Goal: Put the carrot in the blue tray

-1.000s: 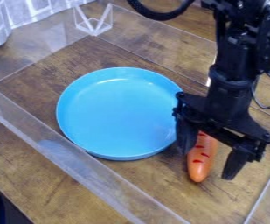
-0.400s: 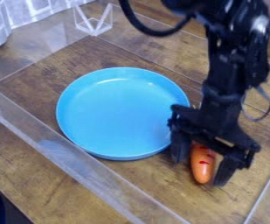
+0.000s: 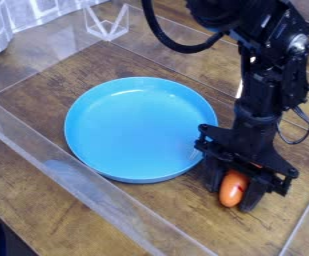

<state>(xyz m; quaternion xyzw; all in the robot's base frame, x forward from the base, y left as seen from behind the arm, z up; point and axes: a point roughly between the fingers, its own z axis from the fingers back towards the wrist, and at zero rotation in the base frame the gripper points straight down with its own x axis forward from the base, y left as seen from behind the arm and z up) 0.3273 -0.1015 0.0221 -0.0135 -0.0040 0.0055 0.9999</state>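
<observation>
The blue tray (image 3: 123, 128) lies on the wooden table, left of centre, with nothing in it. Just off its right rim lies the carrot (image 3: 233, 188), a small orange shape on the wood; its green top is hidden by the arm. My black gripper (image 3: 234, 187) points straight down over the carrot. One finger stands on each side of it, pressed against it. The gripper is shut on the carrot, low at the table surface.
A clear plastic barrier (image 3: 63, 165) runs diagonally along the table's front left. Clear plastic pieces (image 3: 107, 20) stand at the back left. Dark cables (image 3: 304, 110) hang beside the arm on the right.
The gripper has sunk down over the carrot, and its fingers have closed in from wide apart onto the carrot's sides. The carrot and tray have stayed in place.
</observation>
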